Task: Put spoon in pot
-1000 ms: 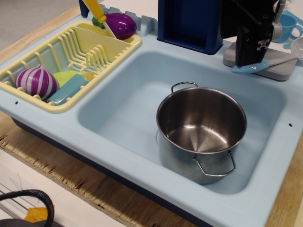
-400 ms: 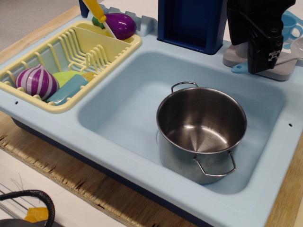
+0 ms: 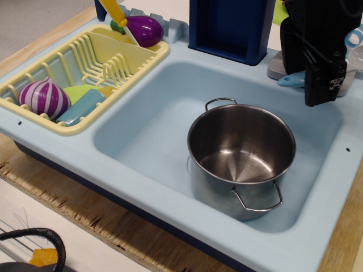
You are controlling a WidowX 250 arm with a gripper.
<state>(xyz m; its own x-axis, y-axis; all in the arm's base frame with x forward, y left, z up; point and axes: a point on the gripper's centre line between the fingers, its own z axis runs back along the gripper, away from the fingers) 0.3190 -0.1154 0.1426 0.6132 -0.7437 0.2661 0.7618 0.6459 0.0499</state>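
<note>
The shiny steel pot [image 3: 241,156] stands upright and empty in the light blue sink basin [image 3: 142,130], toward its right front, with two wire loop handles. The spoon lies on a grey block [image 3: 276,67] at the sink's back right; only the tip of its light blue handle [image 3: 290,80] and a bit of its silvery bowl [image 3: 357,55] show. My black gripper [image 3: 319,93] hangs over the middle of the spoon and hides its shaft. Its fingers read as one dark mass, but they are open, not closed on the spoon.
A yellow dish rack [image 3: 85,62] at the left holds a purple onion [image 3: 44,97] and other toy pieces. A purple eggplant [image 3: 144,29] lies behind it. A dark blue box [image 3: 227,25] stands at the back. A light blue cup [image 3: 354,38] sits beside the gripper.
My gripper has moved right and lower, from over the spoon's handle to over its shaft. The spoon and the pot have stayed where they were.
</note>
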